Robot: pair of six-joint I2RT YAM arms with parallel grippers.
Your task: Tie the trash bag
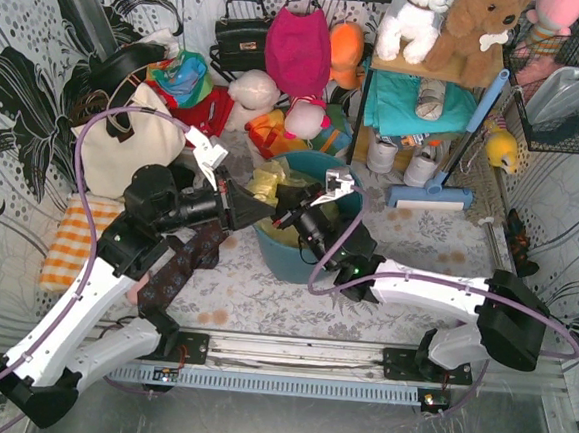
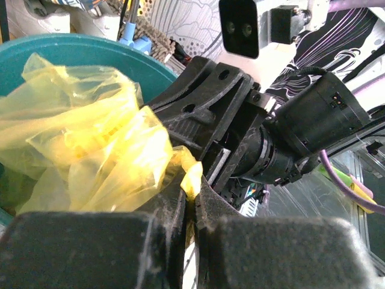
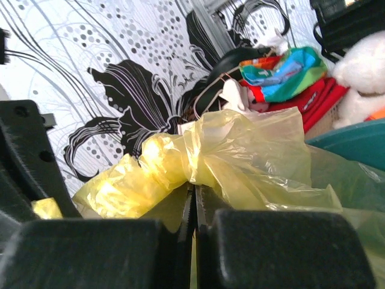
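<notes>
The trash bag [image 1: 268,183] is thin yellow plastic that stands in a teal bin [image 1: 296,257] mid-table. My two grippers meet tip to tip over the bin's left rim. The left gripper [image 1: 260,211] is shut on a small twisted tail of the bag [image 2: 194,178], with the rest of the bag [image 2: 84,144] bunched to its left. The right gripper [image 1: 281,217] is shut on a gathered neck of the bag [image 3: 198,162], where the plastic puckers like a knot. In the left wrist view the right gripper's fingers [image 2: 204,102] lie just beyond the pinched tail.
A cream tote bag [image 1: 125,143] stands at the back left. An orange checked cloth [image 1: 72,240] and a dark patterned cloth [image 1: 180,263] lie near the left arm. Plush toys, bags and a shelf [image 1: 429,97] crowd the back, with a blue brush [image 1: 432,196] on the right.
</notes>
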